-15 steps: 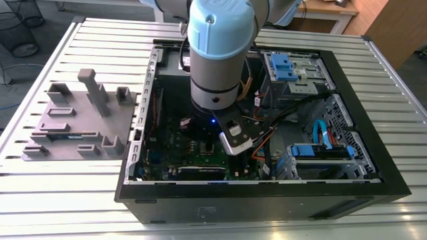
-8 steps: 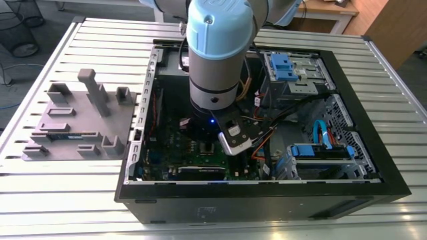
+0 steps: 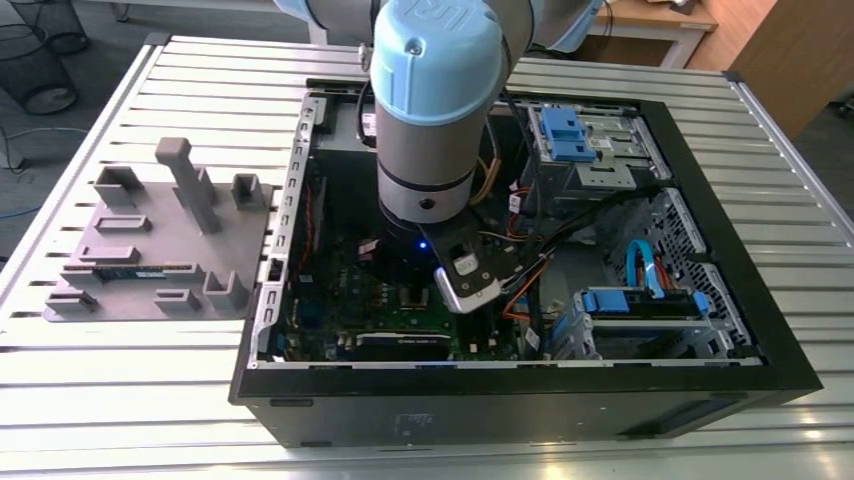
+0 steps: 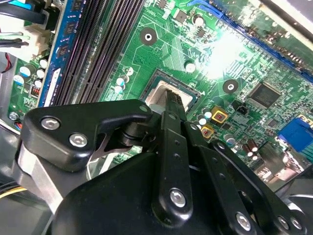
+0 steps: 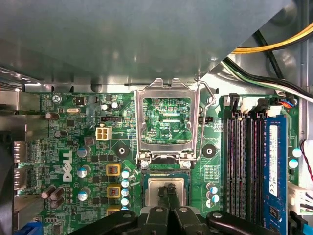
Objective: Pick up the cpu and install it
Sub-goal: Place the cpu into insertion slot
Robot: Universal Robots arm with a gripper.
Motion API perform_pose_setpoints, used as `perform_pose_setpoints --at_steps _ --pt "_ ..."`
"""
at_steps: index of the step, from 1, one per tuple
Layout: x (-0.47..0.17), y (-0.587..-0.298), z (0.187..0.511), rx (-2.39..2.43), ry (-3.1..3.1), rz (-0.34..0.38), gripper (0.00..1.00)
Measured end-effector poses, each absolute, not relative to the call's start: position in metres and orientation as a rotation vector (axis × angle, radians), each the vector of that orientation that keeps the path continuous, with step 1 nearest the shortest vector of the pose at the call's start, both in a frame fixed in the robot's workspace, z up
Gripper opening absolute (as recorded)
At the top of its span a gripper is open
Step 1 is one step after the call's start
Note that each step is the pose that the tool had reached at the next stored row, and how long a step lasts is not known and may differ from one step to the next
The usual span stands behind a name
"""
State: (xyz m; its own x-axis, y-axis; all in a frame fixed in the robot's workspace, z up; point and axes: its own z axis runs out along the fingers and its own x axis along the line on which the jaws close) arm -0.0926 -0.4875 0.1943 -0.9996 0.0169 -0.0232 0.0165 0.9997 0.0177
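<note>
The cpu (image 5: 152,189) is a small square chip with a silver top, lying flat in the socket on the green motherboard (image 5: 73,161); it also shows in the second wrist view (image 4: 157,94). My gripper (image 5: 167,189) points straight down at it, its two thin black fingers pressed together over the middle of the chip, tips at or just above the silver top (image 4: 172,96). The silver socket frame (image 5: 141,122) stands swung open just beyond the socket. In the exterior view the arm (image 3: 424,130) reaches down into the open computer case (image 3: 694,180).
Black and blue memory slots (image 5: 242,161) run beside the socket. Yellow, white and black cables (image 5: 274,46) hang near the case wall. A grey tray (image 3: 134,215) with a green memory stick (image 3: 131,270) lies on the slatted table at the exterior view's left.
</note>
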Motion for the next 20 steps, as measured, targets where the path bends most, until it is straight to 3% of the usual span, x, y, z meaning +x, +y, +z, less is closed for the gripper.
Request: perform_pose_setpoints --at_steps 20 --pt "-0.093 -0.487 0.211 0.026 3.118 0.028 0.11"
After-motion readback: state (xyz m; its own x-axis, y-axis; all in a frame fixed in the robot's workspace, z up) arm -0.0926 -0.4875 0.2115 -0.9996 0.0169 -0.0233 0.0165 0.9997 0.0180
